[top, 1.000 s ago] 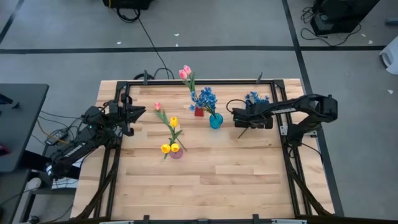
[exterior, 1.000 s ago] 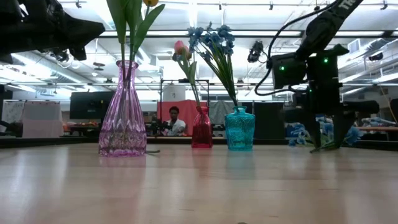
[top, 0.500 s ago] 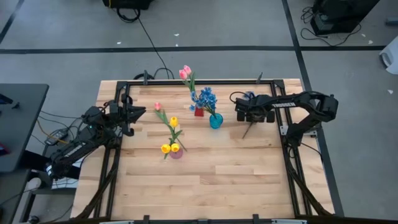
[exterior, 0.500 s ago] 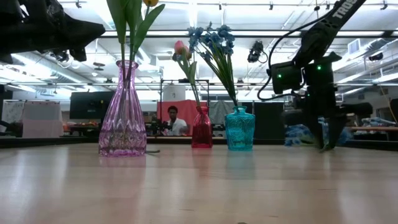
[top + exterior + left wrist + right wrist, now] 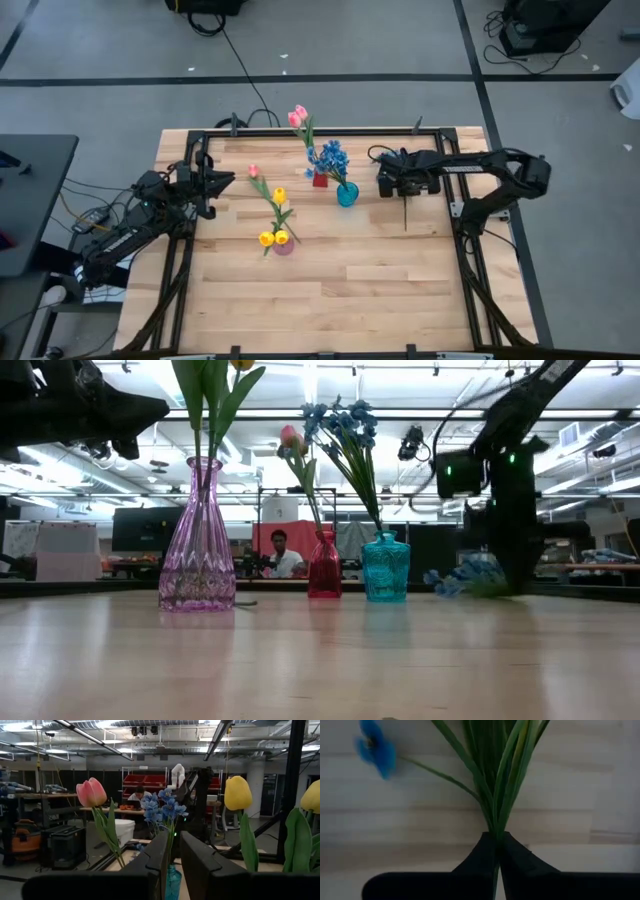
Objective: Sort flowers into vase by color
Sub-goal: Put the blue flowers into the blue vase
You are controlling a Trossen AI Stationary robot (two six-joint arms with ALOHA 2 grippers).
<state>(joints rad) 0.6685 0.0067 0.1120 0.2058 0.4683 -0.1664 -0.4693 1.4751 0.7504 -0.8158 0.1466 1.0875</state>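
Observation:
My right gripper (image 5: 405,188) stands right of the teal vase (image 5: 347,195), pointing down, shut on a blue flower (image 5: 492,795). That flower's blooms (image 5: 462,575) show low over the table in the low view. The teal vase holds more blue flowers (image 5: 328,157). Pink tulips (image 5: 298,117) stand in the red vase (image 5: 320,180). The purple vase (image 5: 284,244) holds yellow tulips (image 5: 272,238) and one pink tulip (image 5: 253,171). My left gripper (image 5: 222,181) waits at the table's left, raised, its fingers (image 5: 162,855) all but together with nothing between them. My right gripper pinches the blue flower's green stem and leaves (image 5: 495,827) between its two fingers, coming from above and pointing down. The flower lies roughly level across the fingers, and its stem end (image 5: 405,215) sticks out toward the near edge. I cannot tell whether the blooms touch the table.
A black frame (image 5: 330,130) runs along the table's far and side edges. The wide near half of the wooden top (image 5: 330,290) has free room. A person (image 5: 281,555) sits in the room beyond the table.
My right gripper has shut on the blue flower, rolled about its own axis and shifted a little toward the far edge. The flower has swung round with it. Its stem now points at the near edge, and its blooms have come over toward the teal vase.

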